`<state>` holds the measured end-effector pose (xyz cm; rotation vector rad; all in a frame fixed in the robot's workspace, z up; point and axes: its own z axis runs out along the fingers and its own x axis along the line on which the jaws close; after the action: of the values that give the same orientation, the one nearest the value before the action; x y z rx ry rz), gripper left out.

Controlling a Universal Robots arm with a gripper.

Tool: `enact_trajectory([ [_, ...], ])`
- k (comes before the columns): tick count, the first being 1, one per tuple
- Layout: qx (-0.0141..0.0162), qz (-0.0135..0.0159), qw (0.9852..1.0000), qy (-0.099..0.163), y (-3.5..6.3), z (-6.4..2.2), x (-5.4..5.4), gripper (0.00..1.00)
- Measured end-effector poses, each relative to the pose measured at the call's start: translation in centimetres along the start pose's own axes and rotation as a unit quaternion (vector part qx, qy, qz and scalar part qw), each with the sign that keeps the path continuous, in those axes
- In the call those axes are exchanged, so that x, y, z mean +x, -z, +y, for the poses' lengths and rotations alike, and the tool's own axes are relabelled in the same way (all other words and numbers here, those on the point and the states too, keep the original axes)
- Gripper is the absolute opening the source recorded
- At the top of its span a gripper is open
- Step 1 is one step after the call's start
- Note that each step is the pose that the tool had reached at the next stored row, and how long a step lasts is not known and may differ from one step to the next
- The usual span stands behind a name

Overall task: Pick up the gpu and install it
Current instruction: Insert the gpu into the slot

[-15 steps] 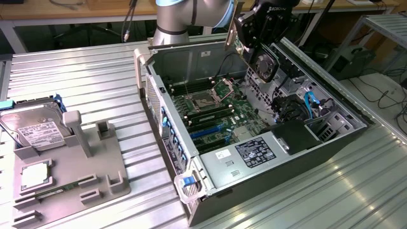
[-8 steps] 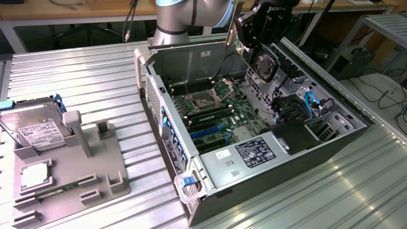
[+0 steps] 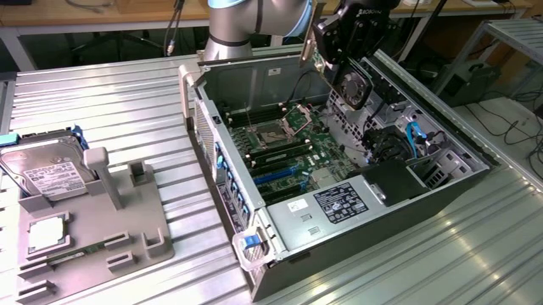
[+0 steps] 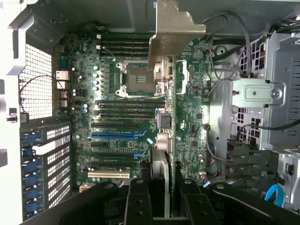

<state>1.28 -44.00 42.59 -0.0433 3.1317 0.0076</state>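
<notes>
exterior view: the black gripper (image 3: pixel 346 62) pinches the thin flat gpu (image 3: pixel 357 88) over the metal case (image 3: pixel 250 79).

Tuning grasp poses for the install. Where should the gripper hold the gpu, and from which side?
Take the gpu by its upper long edge, coming from above and pinching the two flat faces, as the gripper holds it here. The card is thin and flat. Hung edge-down over the motherboard, it probably keeps its lower edge and bracket free.

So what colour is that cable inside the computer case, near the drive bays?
Blue. The cable shows best in the exterior view.
</notes>
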Motion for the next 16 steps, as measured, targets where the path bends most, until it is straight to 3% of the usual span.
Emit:
enact_trajectory([
  [8,-0.0004,0.0002,0.9992,0.039,0.00,0.00,0.00,0.28],
  [11,-0.0007,0.0003,0.9974,0.072,0.00,-0.01,0.00,0.28],
  [16,-0.0009,0.0004,0.9956,0.094,0.00,-0.04,0.00,0.28],
])
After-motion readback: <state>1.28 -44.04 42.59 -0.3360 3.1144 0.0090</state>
